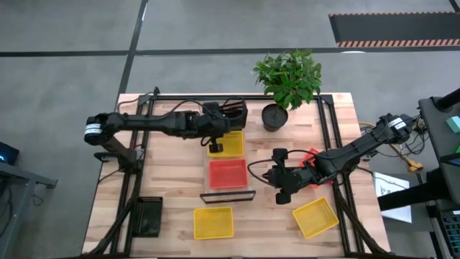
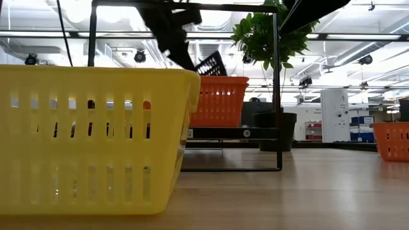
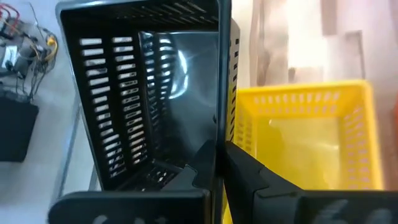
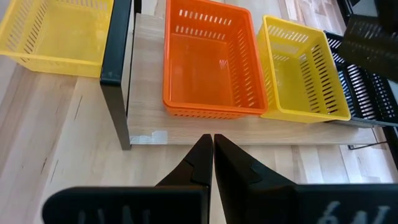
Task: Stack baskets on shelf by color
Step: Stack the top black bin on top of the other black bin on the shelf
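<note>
My left gripper (image 1: 223, 128) is shut on a black mesh basket (image 1: 233, 114), which sits tilted at the far end of the shelf (image 4: 205, 127). It also shows tilted in the low view (image 2: 211, 64). A yellow basket (image 1: 227, 143) and a red basket (image 1: 228, 173) stand on the shelf's wood panel beside it. My right gripper (image 4: 213, 149) is shut and empty, just off the shelf's right side, facing the red basket (image 4: 210, 65). Two more yellow baskets (image 1: 213, 223) (image 1: 315, 217) and a black basket (image 1: 149, 216) rest on the table. My left gripper pinches the black basket's long side wall (image 3: 219, 124), the one next to the yellow basket (image 3: 311, 143). One finger (image 3: 198, 175) is inside the basket and one (image 3: 252, 177) outside. The fingers come from the table's left, slanting down. The basket is tilted.
A potted plant (image 1: 277, 114) stands at the far edge, right of the shelf. A red basket (image 1: 311, 154) lies under my right arm and shows at the right in the low view (image 2: 391, 140). The shelf's black frame (image 4: 115, 74) rises at its near end.
</note>
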